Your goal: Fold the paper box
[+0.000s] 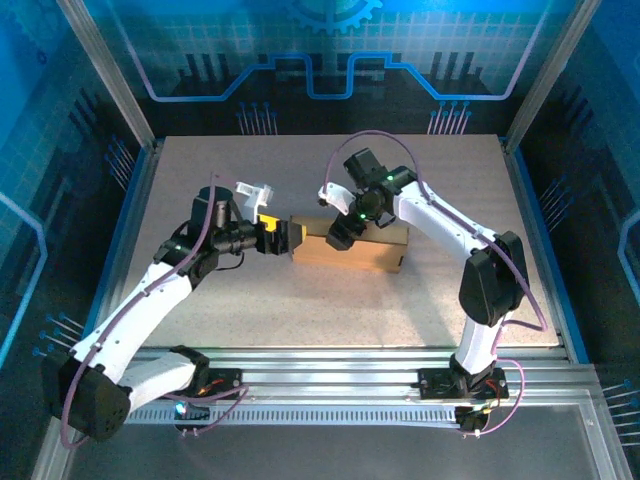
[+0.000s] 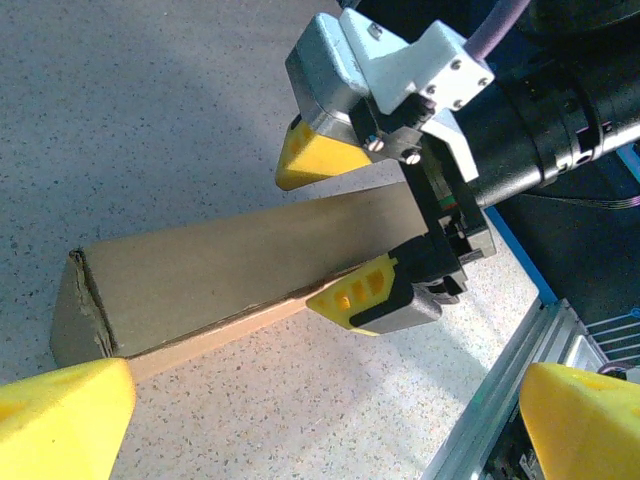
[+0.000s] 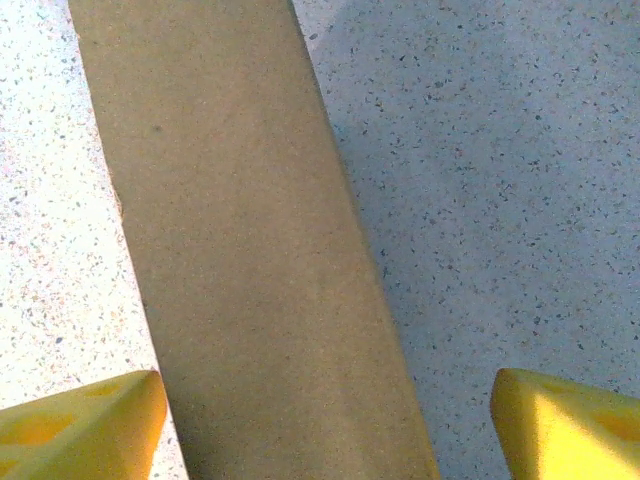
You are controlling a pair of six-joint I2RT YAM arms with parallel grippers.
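The speckled grey table [image 1: 250, 310] carries the paper box [image 1: 372, 250] near its middle. The box is smooth brown cardboard, long and flat-sided, partly hidden beneath the right gripper [image 1: 338, 238], which points down with yellow fingers spread astride it. The left gripper [image 1: 285, 238] lies level, gaping at the box's left end.

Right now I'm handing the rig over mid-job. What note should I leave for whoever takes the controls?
Left gripper: open, at the end of the paper box, not gripping.
Right gripper: open, one finger on each long side of the box.
Box: mid-table, already in closed box shape.
Left to do: a seam shows along one long edge; whether it is tucked cannot be told, so check and press it shut.
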